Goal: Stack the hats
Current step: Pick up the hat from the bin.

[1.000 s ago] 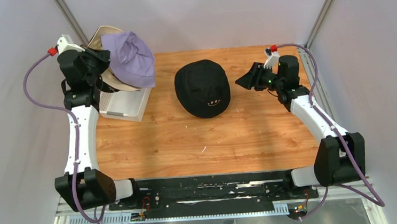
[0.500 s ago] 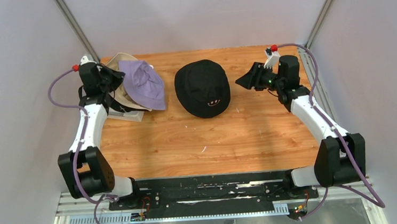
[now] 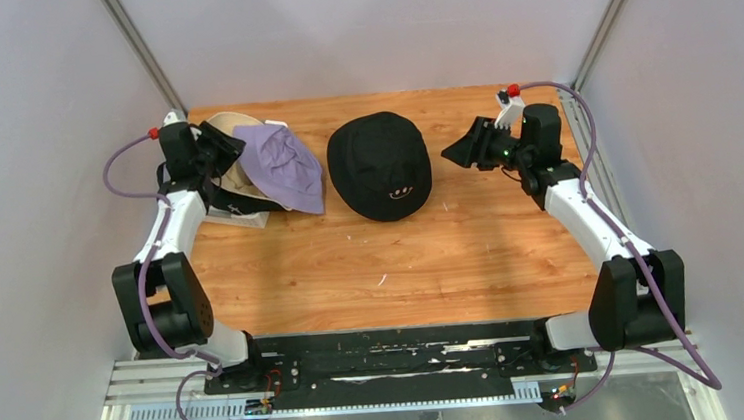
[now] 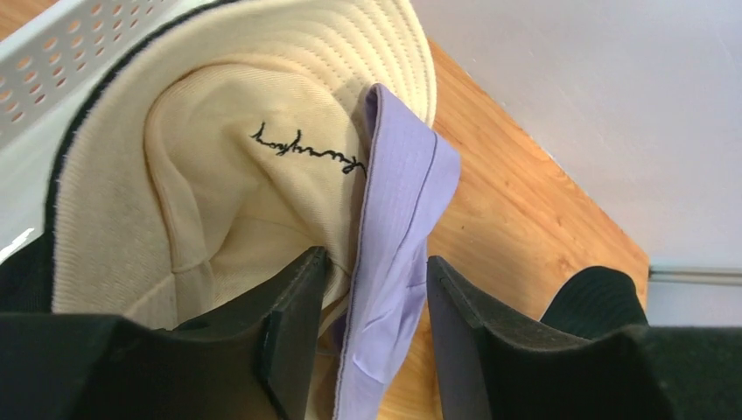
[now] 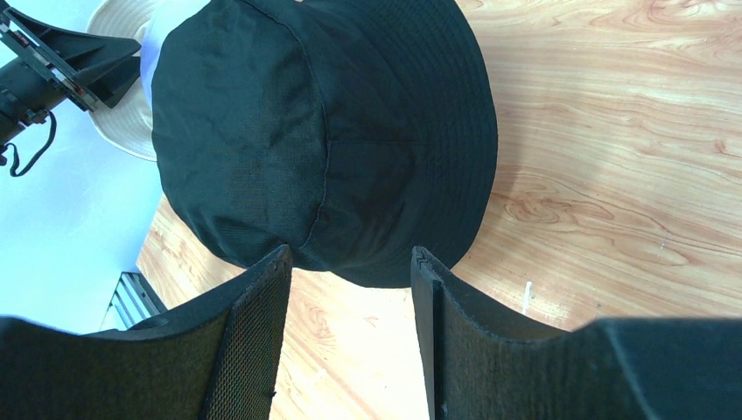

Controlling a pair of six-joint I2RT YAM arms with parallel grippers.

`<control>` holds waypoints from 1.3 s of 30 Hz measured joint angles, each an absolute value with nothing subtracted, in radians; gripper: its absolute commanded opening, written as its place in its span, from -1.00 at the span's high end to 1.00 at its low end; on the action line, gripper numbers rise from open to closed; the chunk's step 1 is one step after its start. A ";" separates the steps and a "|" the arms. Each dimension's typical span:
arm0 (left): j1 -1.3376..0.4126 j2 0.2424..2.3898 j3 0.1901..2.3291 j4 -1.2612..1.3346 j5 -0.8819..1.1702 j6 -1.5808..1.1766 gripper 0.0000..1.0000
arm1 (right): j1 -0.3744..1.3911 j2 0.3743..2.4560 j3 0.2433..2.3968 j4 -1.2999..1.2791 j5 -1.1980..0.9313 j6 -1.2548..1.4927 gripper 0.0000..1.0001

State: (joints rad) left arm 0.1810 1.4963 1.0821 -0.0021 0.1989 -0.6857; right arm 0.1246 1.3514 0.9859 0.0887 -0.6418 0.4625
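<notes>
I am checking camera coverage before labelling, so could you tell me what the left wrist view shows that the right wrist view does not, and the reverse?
Only the left wrist view: black script stitched inside the beige hat, the brim of the lavender hat between the parted fingers of the left gripper, and the white basket. Only the right wrist view: the whole crown of the black hat, with the open right gripper facing it. Both: the beige hat's brim, part of the black hat, the wooden table.
</notes>
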 measured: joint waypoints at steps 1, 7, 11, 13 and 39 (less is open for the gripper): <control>0.181 1.497 1.082 -0.002 0.199 -0.684 -0.02 | 0.125 1.351 0.986 0.089 -0.642 0.463 -0.04; 0.181 1.497 1.084 -0.010 0.200 -0.665 -0.02 | 0.125 1.351 0.986 0.089 -0.642 0.463 -0.04; 0.181 1.497 1.093 -0.028 0.203 -0.654 -0.02 | 0.125 1.351 0.986 0.089 -0.642 0.463 -0.04; 0.181 1.497 1.094 -0.039 0.203 -0.648 -0.02 | 0.125 1.351 0.986 0.089 -0.642 0.463 -0.04; 0.181 1.386 0.983 -0.107 0.108 -0.612 -0.02 | 0.133 1.351 0.985 0.091 -0.641 0.463 -0.04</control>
State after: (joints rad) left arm 0.1810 1.3857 0.9829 -0.1070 0.1081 -0.6121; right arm 0.1333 1.3514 0.9852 0.0914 -0.6415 0.4625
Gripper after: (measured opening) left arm 0.507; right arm 0.524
